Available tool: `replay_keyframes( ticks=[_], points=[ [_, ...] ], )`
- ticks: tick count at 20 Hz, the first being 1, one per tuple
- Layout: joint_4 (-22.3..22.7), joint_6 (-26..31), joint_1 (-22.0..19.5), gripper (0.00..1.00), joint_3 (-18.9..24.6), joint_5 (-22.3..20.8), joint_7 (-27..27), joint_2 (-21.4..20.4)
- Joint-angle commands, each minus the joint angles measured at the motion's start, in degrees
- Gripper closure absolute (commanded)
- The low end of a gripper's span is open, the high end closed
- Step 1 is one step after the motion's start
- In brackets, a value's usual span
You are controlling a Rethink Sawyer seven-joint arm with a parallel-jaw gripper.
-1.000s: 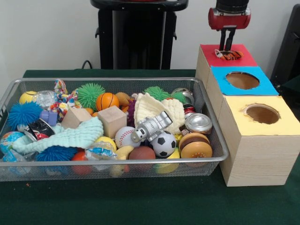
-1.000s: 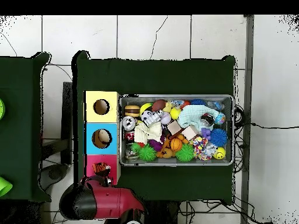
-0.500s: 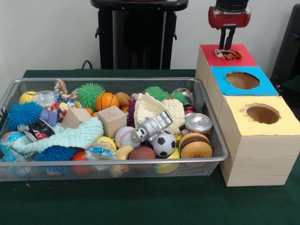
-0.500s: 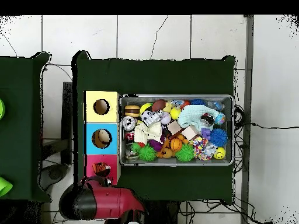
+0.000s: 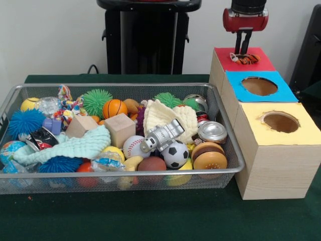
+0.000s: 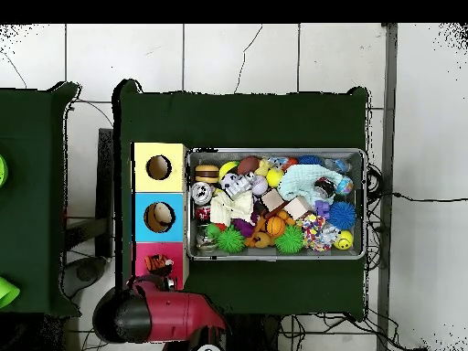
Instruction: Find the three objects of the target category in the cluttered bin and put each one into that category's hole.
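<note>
At the left, on the green desk: a wire bin heaped with clutter, namely a blue spiky ball, a mint cloth, a wooden block, a silver toy robot and a soccer ball. No telling from here which of these share the target category.

Further right, just beside the bin: three boxes in a row, with the red box farthest from the camera in the front view. On its top, over where the hole should be: a small orange-and-black striped tiger toy, lying flat and not yet dropped through. Same toy in the overhead view, on the red top.

Directly above it: the gripper, pointing straight down. Fingers a little apart, with a strip of wall showing between them, and nothing pinched as far as the front view shows; tips just above the toy or barely touching it, hard to say which.

Looks light, soft and squashy, so unlikely to break or slip, but likely to snag on the rim and bridge the hole instead of falling. Best taken across the narrow middle of the body rather than by a limb or the tail. Probably calls for a gentle push down at the centre, or a lift and re-drop squarely over the opening.
</note>
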Motion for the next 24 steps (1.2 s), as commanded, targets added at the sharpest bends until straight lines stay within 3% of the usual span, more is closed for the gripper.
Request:
replay_keyframes(
  ticks=[1,4,11,14,18,22,24],
  points=[
    [-9.1,-11.1,-1.4,1.0,1.0,0.3,10.9,10.3],
    [-9.4,-11.4,-1.6,1.0,1.4,1.0,11.5,10.1],
    [-14.0,-2.3,-0.3,1.0,-0.9,3.3,11.0,8.0],
    [-15.2,-1.3,-0.2,1.0,-1.2,3.4,11.1,8.0],
    [-16.5,-3.1,0.4,1.0,-2.1,3.4,11.8,9.9],
    [-15.4,-10.3,0.1,1.0,-1.4,2.3,12.7,13.9],
    [-14.5,-9.6,0.8,1.0,-2.2,1.8,12.5,13.5]
  ],
)
